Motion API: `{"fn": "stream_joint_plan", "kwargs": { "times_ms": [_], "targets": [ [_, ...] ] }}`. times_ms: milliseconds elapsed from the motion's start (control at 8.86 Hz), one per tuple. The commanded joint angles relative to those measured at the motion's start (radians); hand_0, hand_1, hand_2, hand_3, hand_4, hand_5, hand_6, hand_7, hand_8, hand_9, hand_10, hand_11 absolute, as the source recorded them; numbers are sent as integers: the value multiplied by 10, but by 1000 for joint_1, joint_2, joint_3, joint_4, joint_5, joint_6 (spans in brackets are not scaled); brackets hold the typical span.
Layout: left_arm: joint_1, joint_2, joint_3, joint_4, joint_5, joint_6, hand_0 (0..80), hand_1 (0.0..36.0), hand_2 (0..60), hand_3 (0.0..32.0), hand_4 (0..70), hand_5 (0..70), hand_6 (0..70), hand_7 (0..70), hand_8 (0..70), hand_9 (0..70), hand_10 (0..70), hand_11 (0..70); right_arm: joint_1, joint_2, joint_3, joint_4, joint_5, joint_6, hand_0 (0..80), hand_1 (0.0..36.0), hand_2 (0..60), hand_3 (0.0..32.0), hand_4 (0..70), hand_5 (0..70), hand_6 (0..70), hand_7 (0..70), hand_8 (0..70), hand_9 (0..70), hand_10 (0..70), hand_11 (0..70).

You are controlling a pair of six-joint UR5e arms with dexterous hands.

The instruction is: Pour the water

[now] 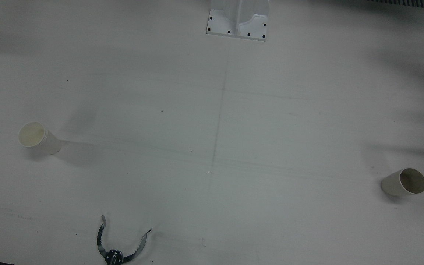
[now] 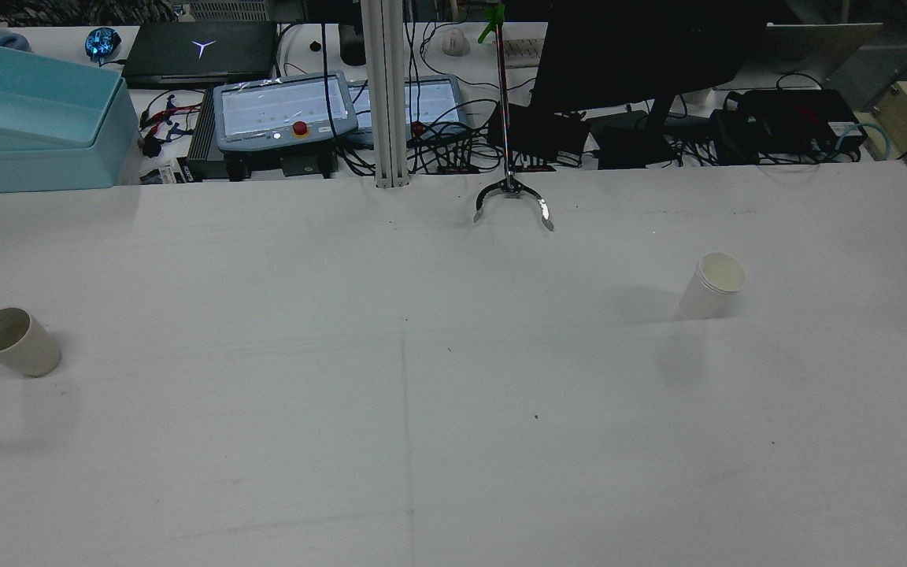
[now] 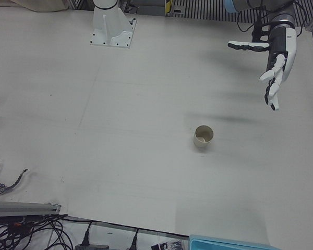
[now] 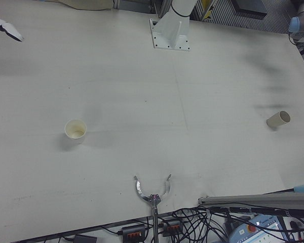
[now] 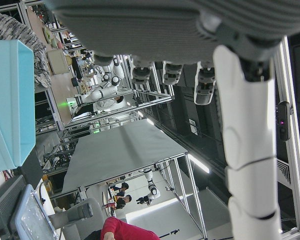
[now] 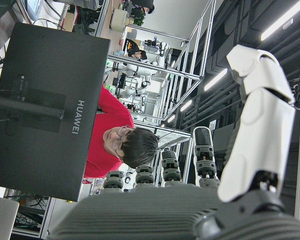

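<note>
Big pale grey bench (image 2: 453,441) with a faint seam line down the middle and a few dark specks. Behind its far edge it's a proper cable jungle: a light blue bin (image 2: 28,126) on the left, a closed black laptop (image 2: 200,51), two grey teach pendants (image 2: 284,110), an aluminium post (image 2: 386,90) and the dark back of a monitor (image 2: 642,55). The right hand view shows that Huawei monitor (image 6: 45,110), metal frame racks and strip lights (image 6: 282,20) overhead.
</note>
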Motion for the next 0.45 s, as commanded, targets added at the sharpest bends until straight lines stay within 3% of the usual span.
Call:
{"fn": "stream_joint_plan", "kwargs": {
  "times_ms": [0, 226, 339],
  "targets": [
    [-7, 64, -33, -7, -6, -11, 611, 190, 0, 232, 121, 159, 5, 110, 113, 8, 0, 0, -1, -16, 34, 0, 0, 2, 539, 229, 260, 20, 165, 250, 69, 157, 50, 64, 25, 56],
    [-5, 69, -43, -1, -4, -37, 607, 186, 0, 80, 140, 168, 17, 109, 123, 7, 0, 4, 4, -19, 35, 1, 0, 2, 548, 239, 256, 24, 159, 246, 66, 150, 49, 62, 21, 52],
    [-2, 57, -46, 5, -4, -34, 632, 202, 0, 52, 147, 179, 20, 113, 125, 8, 0, 3, -7, -41, 32, 1, 0, 0, 553, 242, 257, 24, 160, 251, 66, 150, 47, 61, 20, 51]
  ]
}}
